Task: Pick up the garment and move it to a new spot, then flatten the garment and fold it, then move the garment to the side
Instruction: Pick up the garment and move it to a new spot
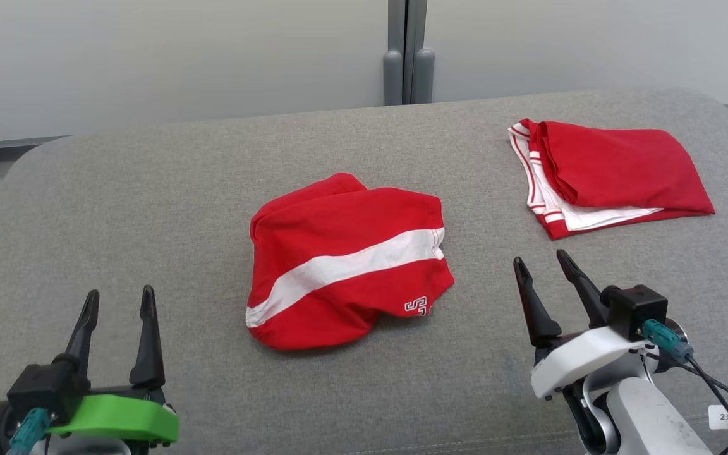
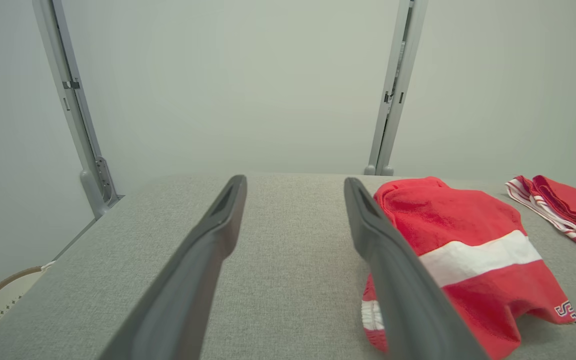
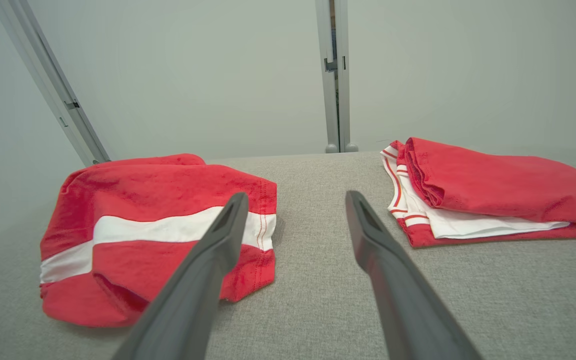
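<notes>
So there's a big grey fabric-covered desk taking up most of the room in front of the robot. Pretty much dead centre on it sits the crumpled garment, red with a wide white stripe across it and some small white lettering near the lower hem, all bunched up. Off at the far right corner lies a folded garment, red with white trim, well apart from the first. Left claw hangs at the near left, fingers spread, gripping nothing. Right claw is the same at the near right, between the two garments, touching neither.
</notes>
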`<state>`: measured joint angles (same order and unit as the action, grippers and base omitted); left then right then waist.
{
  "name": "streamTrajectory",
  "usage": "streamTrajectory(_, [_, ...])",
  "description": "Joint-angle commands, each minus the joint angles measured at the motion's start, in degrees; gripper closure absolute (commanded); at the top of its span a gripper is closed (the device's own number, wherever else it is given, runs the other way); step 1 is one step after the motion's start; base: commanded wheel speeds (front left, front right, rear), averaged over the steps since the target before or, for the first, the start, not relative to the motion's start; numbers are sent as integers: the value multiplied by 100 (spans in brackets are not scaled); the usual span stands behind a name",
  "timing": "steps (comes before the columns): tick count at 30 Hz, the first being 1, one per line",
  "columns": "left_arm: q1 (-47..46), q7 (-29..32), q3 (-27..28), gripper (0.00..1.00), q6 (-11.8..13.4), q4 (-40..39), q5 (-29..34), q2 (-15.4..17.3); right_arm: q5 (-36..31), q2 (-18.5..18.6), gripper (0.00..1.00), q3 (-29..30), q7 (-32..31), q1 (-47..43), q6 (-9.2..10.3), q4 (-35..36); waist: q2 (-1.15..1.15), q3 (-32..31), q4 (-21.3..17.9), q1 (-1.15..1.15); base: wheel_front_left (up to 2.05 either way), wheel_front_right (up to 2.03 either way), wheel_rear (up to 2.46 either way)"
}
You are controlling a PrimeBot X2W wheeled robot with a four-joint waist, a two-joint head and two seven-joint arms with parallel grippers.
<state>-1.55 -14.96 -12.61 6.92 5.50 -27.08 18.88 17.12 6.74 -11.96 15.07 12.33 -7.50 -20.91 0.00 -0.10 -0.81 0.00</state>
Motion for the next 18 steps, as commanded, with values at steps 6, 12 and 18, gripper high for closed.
streamTrajectory(6, [595, -21, 549, 0, -49, -196, 277, -285, -59, 19, 0, 196, 22, -242, 2, 68, 0, -120, 61, 0, 0, 0, 0])
streamTrajectory(12, [975, -20, 707, 0, -359, -10, 469, -339, -23, 52, 0, 273, 22, -404, 2, 74, 0, -220, 57, 0, 0, 0, 0])
streamTrajectory(18, [1101, -21, 829, 0, -662, -53, 559, -376, -28, 80, 0, 230, 22, -484, 2, 92, 0, -292, 34, 0, 0, 0, 0])
